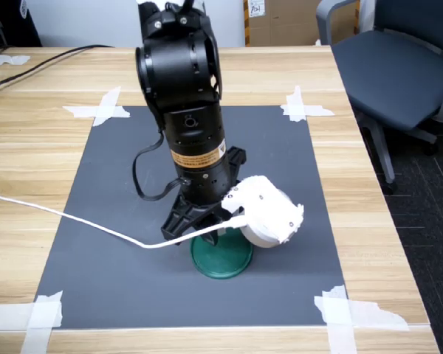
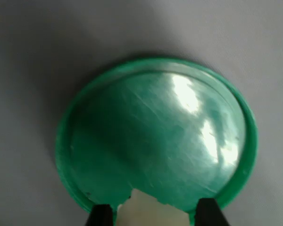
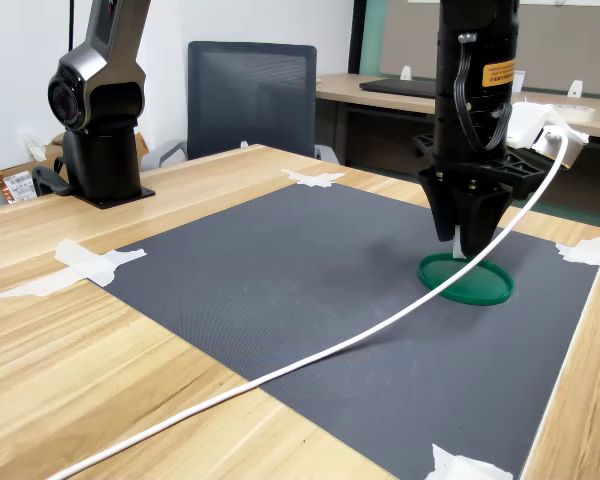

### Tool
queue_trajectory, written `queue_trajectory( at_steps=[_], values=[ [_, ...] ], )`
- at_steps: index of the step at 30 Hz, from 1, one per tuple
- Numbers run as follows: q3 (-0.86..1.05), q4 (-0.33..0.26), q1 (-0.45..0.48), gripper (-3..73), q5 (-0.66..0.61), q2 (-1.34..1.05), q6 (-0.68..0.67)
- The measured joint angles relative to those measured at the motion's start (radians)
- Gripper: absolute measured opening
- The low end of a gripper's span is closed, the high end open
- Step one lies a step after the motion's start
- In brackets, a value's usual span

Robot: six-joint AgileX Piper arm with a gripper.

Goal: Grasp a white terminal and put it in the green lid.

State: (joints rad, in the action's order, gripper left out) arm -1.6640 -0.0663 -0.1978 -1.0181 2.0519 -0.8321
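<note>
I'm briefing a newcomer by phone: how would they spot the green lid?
Find the dark mat taped to the wooden table. Directly under the gripper lies the green lid: flat, round, glossy, low-rimmed, and the mat's only green object.

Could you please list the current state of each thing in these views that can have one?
gripper: pointing down just above the lid, part open around the white terminal.
white terminal: standing between the open fingers, in the lid, released.
green lid: flat on the dark mat, rim up, the white terminal resting in it.
dark mat: flat, its corners taped to the table.
</note>
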Motion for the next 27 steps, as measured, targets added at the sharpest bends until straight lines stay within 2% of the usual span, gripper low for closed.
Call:
queue_trajectory(
  at_steps=[7,12,15,17,21,27],
  values=[
    [0.000,0.003,0.000,48.5,0.025,-0.010,0.026],
    [0.000,0.003,0.000,49.4,0.026,-0.041,0.039],
    [0.000,-0.004,0.000,47.5,0.026,-0.083,0.076],
    [0.000,-0.011,0.000,44.1,0.024,-0.122,0.097],
    [0.027,-0.015,0.001,30.4,0.051,-0.229,0.127],
    [0.201,-0.018,0.001,2.5,0.143,-0.428,0.129]
  ],
)
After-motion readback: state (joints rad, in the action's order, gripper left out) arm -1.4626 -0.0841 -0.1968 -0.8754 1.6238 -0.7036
